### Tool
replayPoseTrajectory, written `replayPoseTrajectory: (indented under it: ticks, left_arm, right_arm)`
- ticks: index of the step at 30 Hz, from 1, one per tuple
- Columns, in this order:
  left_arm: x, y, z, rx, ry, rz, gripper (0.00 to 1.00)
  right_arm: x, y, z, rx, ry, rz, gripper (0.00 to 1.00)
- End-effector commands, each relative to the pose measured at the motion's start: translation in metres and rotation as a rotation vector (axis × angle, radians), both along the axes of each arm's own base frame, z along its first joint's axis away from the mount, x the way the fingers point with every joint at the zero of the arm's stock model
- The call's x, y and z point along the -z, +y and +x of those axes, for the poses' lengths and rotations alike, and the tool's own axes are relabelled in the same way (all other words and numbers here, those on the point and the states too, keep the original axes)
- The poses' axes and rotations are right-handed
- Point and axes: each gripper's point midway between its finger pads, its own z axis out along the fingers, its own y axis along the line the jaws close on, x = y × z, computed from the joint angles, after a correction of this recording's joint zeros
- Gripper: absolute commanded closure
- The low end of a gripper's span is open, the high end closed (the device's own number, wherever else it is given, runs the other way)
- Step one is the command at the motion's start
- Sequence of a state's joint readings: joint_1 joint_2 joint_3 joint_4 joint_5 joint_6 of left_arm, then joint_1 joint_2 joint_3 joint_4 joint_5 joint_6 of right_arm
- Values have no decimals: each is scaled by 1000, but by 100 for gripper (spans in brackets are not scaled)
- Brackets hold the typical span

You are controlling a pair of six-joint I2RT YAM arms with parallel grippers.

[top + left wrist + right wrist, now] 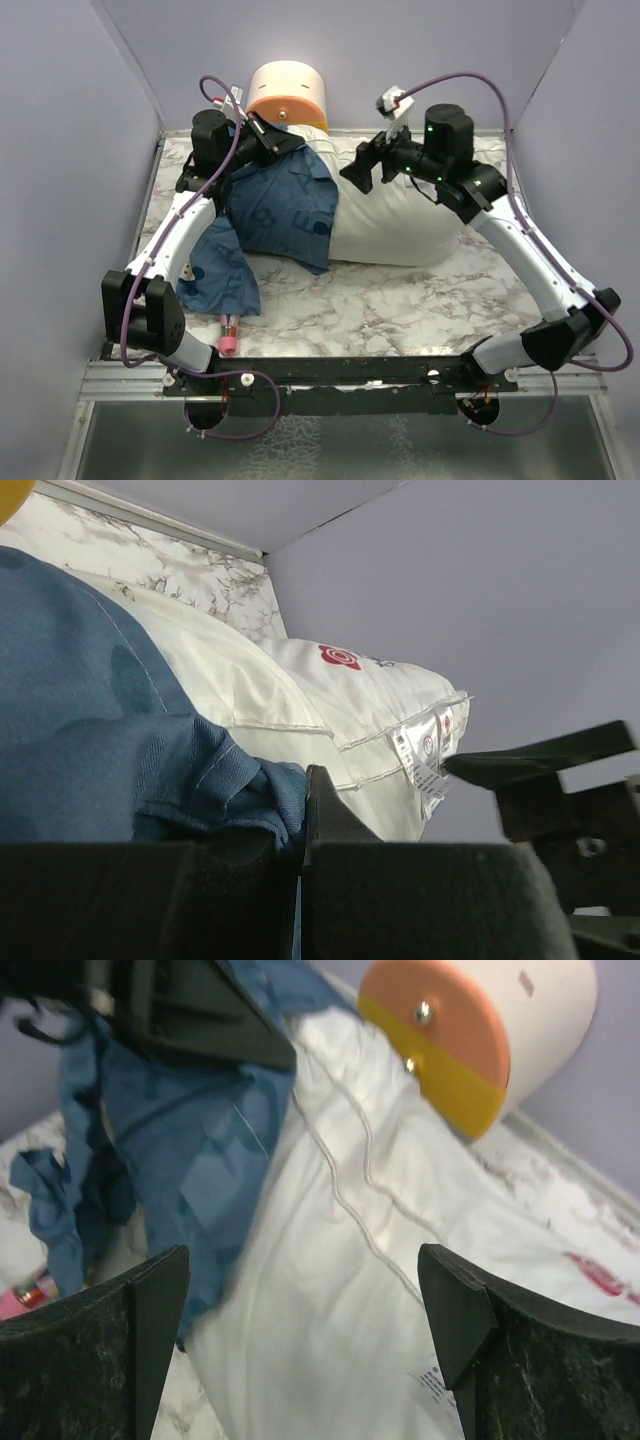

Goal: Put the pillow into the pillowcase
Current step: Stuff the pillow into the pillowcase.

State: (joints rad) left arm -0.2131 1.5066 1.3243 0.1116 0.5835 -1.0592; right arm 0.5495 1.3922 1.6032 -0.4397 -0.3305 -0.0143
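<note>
Work surface is a table [400, 300] topped in white marble pattern with grey veining, boxed in on three sides by plain lavender walls [60, 150]; a metal rail [330, 375] runs along the near edge where both arm bases sit. The pillow [400, 225] lies across the back half of the table, long axis left to right, plump and white, with a red printed label [340, 657] and small tags [425, 755] at its right end. The pillowcase [280, 205], blue with darker print, is draped over the pillow's left end and trails down and forward onto the marble at front left, crumpled there; most of the pillow is bare. Left gripper [300, 810] sits at the back left, fingers pressed together and pinching a bunched hem of the pillowcase above the pillow's left end. Right gripper [305, 1280] hangs above the pillow's middle, fingers spread wide, nothing between them, white fabric showing through the gap; contact with the pillow cannot be told. A cream cylinder [288, 92] with an orange and yellow end face stands against the back wall, just behind the pillow. A small pink item [229, 340] lies on the marble near the front edge, beside the trailing blue cloth, too small to identify.
</note>
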Motion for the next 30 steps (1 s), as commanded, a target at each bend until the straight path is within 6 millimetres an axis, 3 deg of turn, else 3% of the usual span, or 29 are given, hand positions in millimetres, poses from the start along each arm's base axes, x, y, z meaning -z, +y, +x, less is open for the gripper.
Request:
replayPoseTrajectory:
  ticks: [1, 6, 7, 9, 11, 12, 16, 19, 21, 23, 27, 30]
  left_arm:
    - [-29, 0, -5, 20, -67, -12, 100]
    - [-42, -7, -12, 61, -79, -43, 100]
    - [-48, -16, -17, 92, -94, -47, 100]
    - [-66, -41, -30, 175, -140, -37, 100]
    - [-70, -73, -42, 260, -149, -19, 100]
    - [-70, -88, -49, 302, -148, -18, 100]
    - [-54, -121, -48, 358, -98, -51, 100]
    - [-53, -124, -41, 347, -93, -83, 100]
    - [-53, -119, -33, 315, -100, -86, 100]
    - [-48, -105, -17, 252, -81, -79, 92]
    - [-46, -45, 21, 57, -66, -37, 51]
    - [-58, 2, 26, -90, -153, 122, 22]
  right_arm:
    - [91, -7, 17, 46, 196, -210, 7]
    - [136, 2, 39, 55, 250, -278, 23]
    - [141, 4, 45, 59, 254, -285, 32]
    - [140, 14, 55, 45, 260, -264, 68]
    - [116, 34, 56, -12, 252, -171, 93]
    - [98, 46, 53, -54, 249, -95, 98]
    - [34, 79, 34, -205, 253, 202, 99]
    - [21, 83, 32, -201, 263, 321, 99]
    - [38, 77, 41, -137, 283, 306, 99]
    - [65, 67, 52, -65, 316, 265, 99]
    - [106, 39, 67, 91, 347, 160, 99]
    - [119, 22, 76, 146, 356, 126, 99]
